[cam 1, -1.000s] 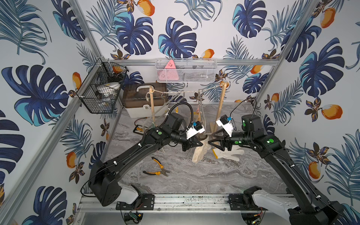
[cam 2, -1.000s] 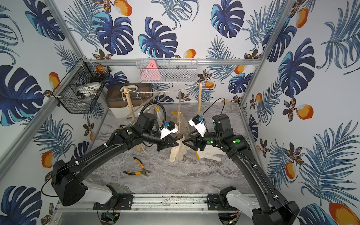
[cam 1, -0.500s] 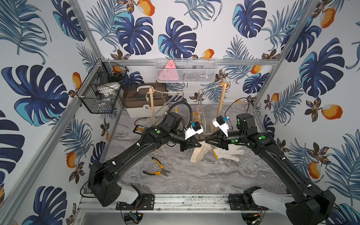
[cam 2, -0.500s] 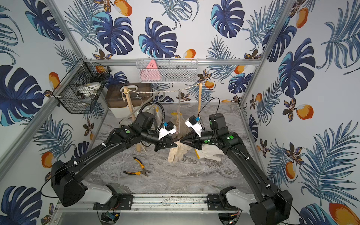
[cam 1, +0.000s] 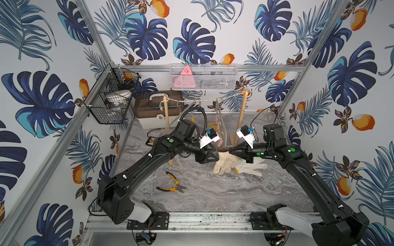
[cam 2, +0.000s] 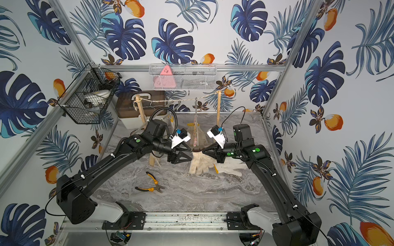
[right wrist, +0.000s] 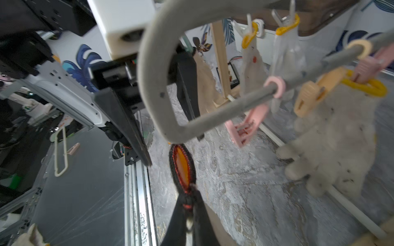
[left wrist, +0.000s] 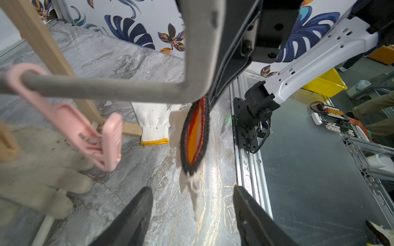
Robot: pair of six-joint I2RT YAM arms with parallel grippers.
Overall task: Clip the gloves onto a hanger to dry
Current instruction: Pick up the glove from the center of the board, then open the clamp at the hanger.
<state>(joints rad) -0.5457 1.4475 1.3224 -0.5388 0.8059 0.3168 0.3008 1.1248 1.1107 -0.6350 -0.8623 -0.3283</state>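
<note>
Gripping the glove cuff (right wrist: 181,168), right claw (cam 1: 229,152) should feed it into the pink clip (right wrist: 245,125) just above; left claw (cam 1: 217,156) gapes empty.

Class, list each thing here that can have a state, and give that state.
left gripper, open, empty.
right gripper, shut on the dark-cuffed glove.
dark-cuffed glove, hanging by its cuff.
yellow-cuffed glove, lying on the table.
pink clip, empty, on the hanger bar.
storage box, lid shut.
</note>
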